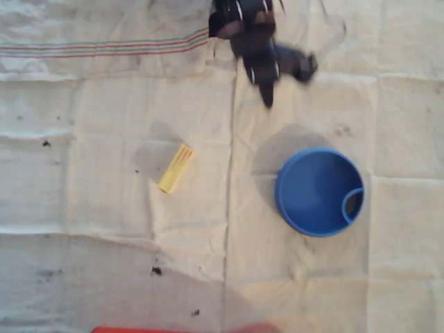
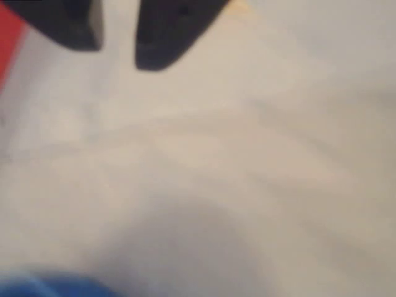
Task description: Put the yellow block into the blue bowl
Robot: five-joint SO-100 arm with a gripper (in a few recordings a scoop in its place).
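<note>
Overhead, starting at the left: a pale, creased cloth covers the whole work surface, with thin red and green stripes running along at about ten o'clock and a few dark specks toward seven o'clock. The yellow block lies flat on that cloth, just left of centre, tilted so its long axis runs from seven o'clock to one o'clock, grooved face up. Nothing touches it. Moving right, the dark gripper hangs at twelve o'clock, its tip pointing down toward the middle, well apart from the block and carrying nothing. Further right, at about three to four o'clock, sits the blue bowl, upright, empty, its little loop partition on the right inner rim.

In the wrist view the gripper's fingers show at the top with a plain gap of cloth between them, so the claw is apart; a sliver of blue sits at the bottom left edge.

My read: this is the approach, grasp not yet made. The next move calls for swinging toward eight o'clock, turning the jaws across the block's narrow width, then descending. A red strip marks the bottom edge; the rest of the room is out of frame.
</note>
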